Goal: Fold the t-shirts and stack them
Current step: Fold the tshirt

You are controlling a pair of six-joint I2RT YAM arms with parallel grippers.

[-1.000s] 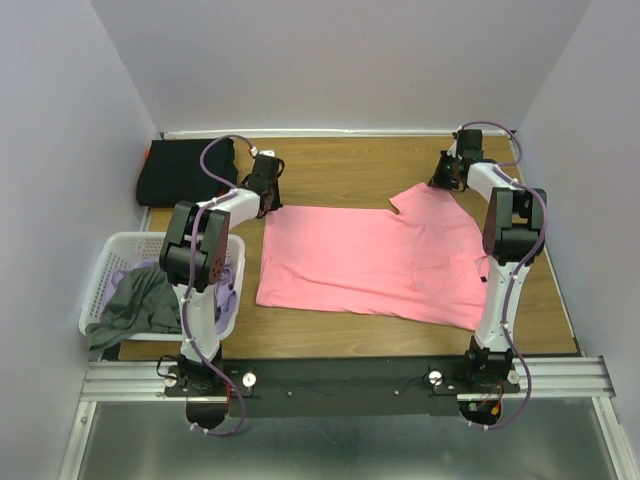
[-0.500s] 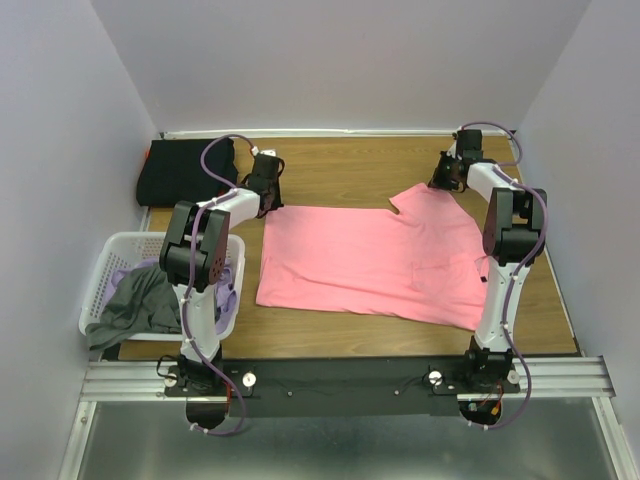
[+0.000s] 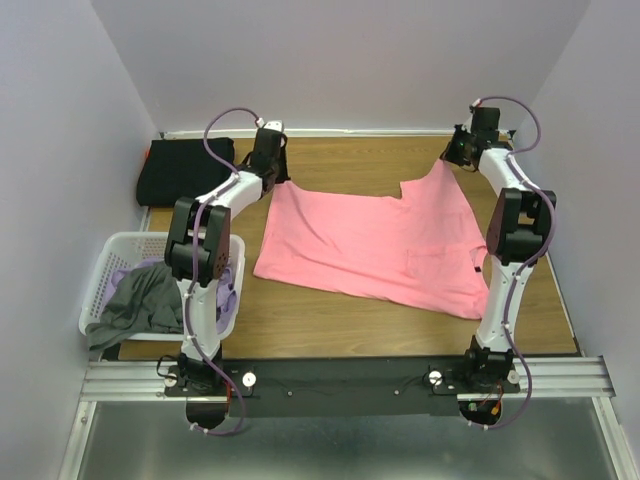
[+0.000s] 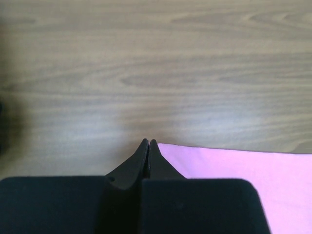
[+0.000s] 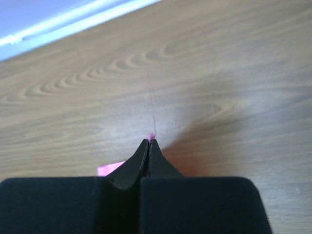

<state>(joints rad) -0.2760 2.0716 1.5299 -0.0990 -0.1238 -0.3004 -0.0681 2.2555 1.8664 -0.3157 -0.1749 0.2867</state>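
Across the middle of the wood-grain counter (image 3: 340, 165) the pink t-shirt (image 3: 370, 245) lies spread nearly flat, one thin, matte layer with a few soft ripples, its far edge drawn taut between the two arms and its near hem slack and slanting. At the far left corner a black t-shirt (image 3: 185, 170) sits as a compact, thick rectangle, which I take to be folded and the start of the stack. A grey t-shirt (image 3: 140, 300) spills limp over the rim of the white lattice basket (image 3: 105, 265), with a lavender one (image 3: 228, 300) crumpled beside it inside. So, by my reading, one garment is done, one is laid out but not yet folded, and at least two wait. The left pincer (image 4: 147, 142) has its dark tapered fingers pressed together with no gap, right at the far left corner of the pink cloth, apparently nipping it. The right pincer (image 5: 148, 141) is likewise closed tight, a sliver of pink showing at its tips, so it grips the far right corner. The cloth looks light and drapey, likely to sag and crease when lifted.
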